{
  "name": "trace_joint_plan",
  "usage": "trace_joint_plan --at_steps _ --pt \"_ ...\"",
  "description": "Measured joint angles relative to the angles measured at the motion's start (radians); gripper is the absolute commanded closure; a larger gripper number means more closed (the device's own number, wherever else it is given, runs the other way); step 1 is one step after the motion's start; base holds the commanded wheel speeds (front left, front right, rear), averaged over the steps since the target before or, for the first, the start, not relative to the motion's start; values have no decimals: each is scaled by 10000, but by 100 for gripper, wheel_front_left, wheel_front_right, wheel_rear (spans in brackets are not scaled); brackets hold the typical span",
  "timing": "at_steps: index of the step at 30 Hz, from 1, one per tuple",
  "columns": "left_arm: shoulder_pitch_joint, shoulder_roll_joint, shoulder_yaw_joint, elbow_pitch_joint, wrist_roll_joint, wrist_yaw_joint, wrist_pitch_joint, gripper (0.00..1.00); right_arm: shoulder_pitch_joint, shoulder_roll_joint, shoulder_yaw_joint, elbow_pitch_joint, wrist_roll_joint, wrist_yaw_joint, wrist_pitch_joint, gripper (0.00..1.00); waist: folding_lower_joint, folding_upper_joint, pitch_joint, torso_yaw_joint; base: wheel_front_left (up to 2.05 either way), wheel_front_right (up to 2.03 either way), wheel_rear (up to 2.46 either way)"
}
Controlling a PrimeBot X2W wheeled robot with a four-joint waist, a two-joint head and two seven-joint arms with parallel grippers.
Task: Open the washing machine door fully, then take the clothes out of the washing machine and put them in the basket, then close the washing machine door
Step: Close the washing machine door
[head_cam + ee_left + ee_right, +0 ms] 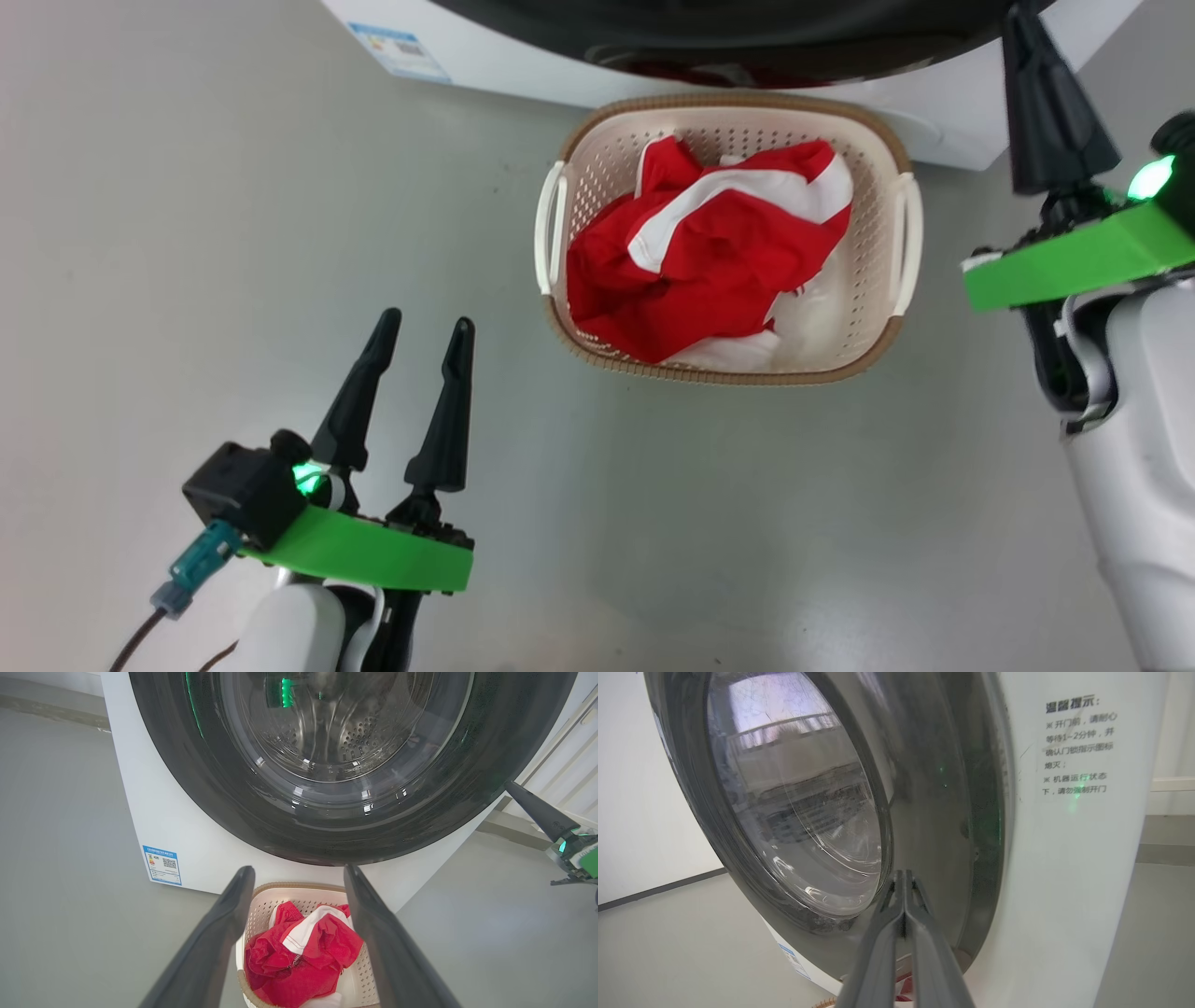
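Grey floor (187, 233) at centre holds the basket (728, 375) with the clothes (709, 252) inside, so my tightly closed right gripper (903, 875) aims at the washing machine door (934, 788), probably done pushing, while my left gripper (425, 322) hangs spread.

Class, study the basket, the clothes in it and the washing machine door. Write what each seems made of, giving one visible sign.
The basket: likely moulded plastic, matt cream, judging by its regular punched holes; the brown rim only imitates weave. The clothes: soft fabric, red and white, since it crumples in folds. The washing machine door: glossy dark rim, probably plastic, around clear glass showing reflections.
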Motion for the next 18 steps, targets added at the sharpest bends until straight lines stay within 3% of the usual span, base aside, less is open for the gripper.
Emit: trace_joint_plan --at_steps 1,2,18 --pt "39 0 36 42 50 0 0 0 111 42 27 17 13 0 0 10 0 0 -93 -50 0 0 0" --pt "109 0 79 77 107 0 0 0 236 71 50 23 17 0 0 0 0 0 -186 -102 0 0 0" --pt "932 8 771 456 976 0 0 0 2152 686 464 174 159 0 2 0 0 0 -1560 -1078 0 0 0"
